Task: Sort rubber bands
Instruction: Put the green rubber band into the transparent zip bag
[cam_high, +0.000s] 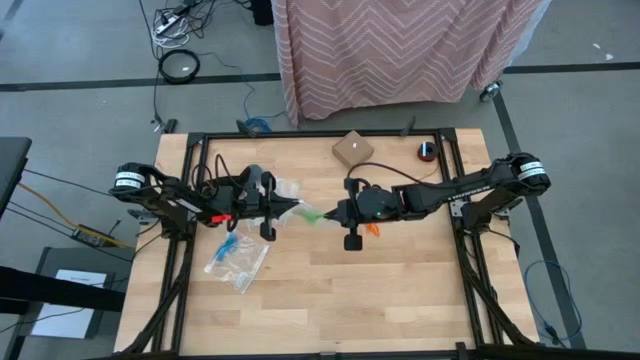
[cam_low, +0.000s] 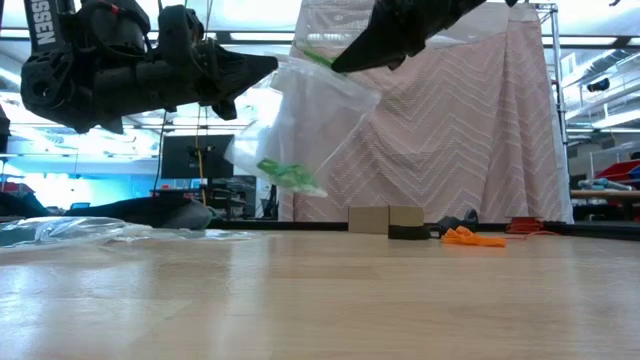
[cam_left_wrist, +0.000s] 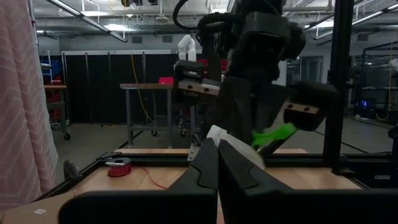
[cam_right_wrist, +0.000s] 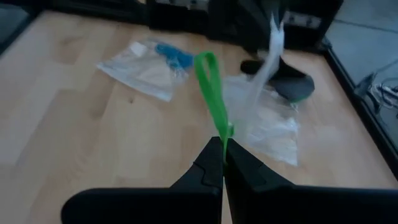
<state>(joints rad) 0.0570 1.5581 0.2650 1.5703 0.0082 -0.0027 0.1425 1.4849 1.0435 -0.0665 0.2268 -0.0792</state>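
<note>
My left gripper (cam_high: 290, 208) is shut on a clear zip bag (cam_low: 305, 115) that hangs above the table, with green rubber bands (cam_low: 290, 175) inside at its bottom. My right gripper (cam_high: 333, 213) faces it from the right, shut on one green rubber band (cam_right_wrist: 211, 81) that sticks out toward the bag's mouth (cam_low: 318, 57). In the left wrist view the green band (cam_left_wrist: 273, 134) shows at the right gripper, just beyond the bag edge. A small heap of orange rubber bands (cam_high: 372, 228) lies on the table beneath the right arm. My left gripper pinches the bag's upper edge (cam_left_wrist: 217, 134) between its two fingers, coming level from the table's left. The bag is lifted clear and hangs below the fingers. My right gripper pinches one end of the green loop (cam_right_wrist: 224, 132) between its fingertips, coming from the table's right. The loop is lifted clear and stands out past the fingertips toward the bag.
A second clear bag holding blue bands (cam_high: 238, 255) lies on the table, nearer than the left gripper. A small cardboard box (cam_high: 352, 148) and a red and black spool (cam_high: 428, 151) sit by the far edge. Black frame rails (cam_high: 455, 180) border the table.
</note>
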